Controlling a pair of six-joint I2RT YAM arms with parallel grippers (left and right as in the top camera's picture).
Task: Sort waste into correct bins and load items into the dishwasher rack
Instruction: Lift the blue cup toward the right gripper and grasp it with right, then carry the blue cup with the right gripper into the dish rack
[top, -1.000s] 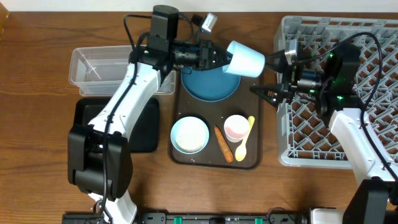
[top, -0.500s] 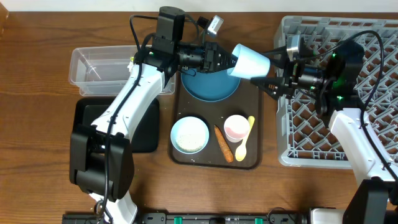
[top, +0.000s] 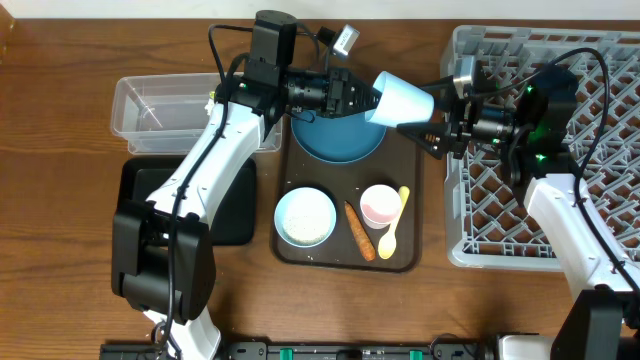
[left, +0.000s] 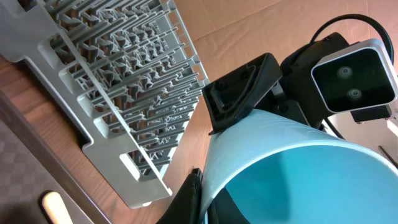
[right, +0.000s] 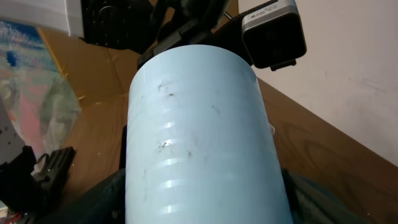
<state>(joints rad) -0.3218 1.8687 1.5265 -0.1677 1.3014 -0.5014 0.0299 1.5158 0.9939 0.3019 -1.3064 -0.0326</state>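
Currently, a handover of the light blue cup is in progress above the table. At far left, the clear tub (top: 160, 108) and the black tray (top: 235, 212) stand well apart from the action.

The left gripper (top: 358, 97) is clamped on the rim of the light blue cup (top: 403, 99). It holds the cup on its side in the air, near the right edge of the dark blue plate (top: 335, 138). Below, the brown serving tray (top: 412, 252) still carries the bowl (top: 305, 217), the carrot piece (top: 359, 231), the pink cup (top: 380, 205) and the spoon (top: 393, 226).

Compared with one second ago, the cup has travelled to the right. The right gripper (top: 424, 108), then wide and apart from the cup, has advanced. Its fingers now flank the closed end of the cup and have narrowed. The right wrist view shows the cup filling the space between them. Whether the pads bear on the wall cannot be told.

The transfer is therefore judged incomplete. The left gripper should not release until the right grip is secure. The cup then belongs in the dishwasher rack (top: 600, 42) at far right, where no item is seen yet.
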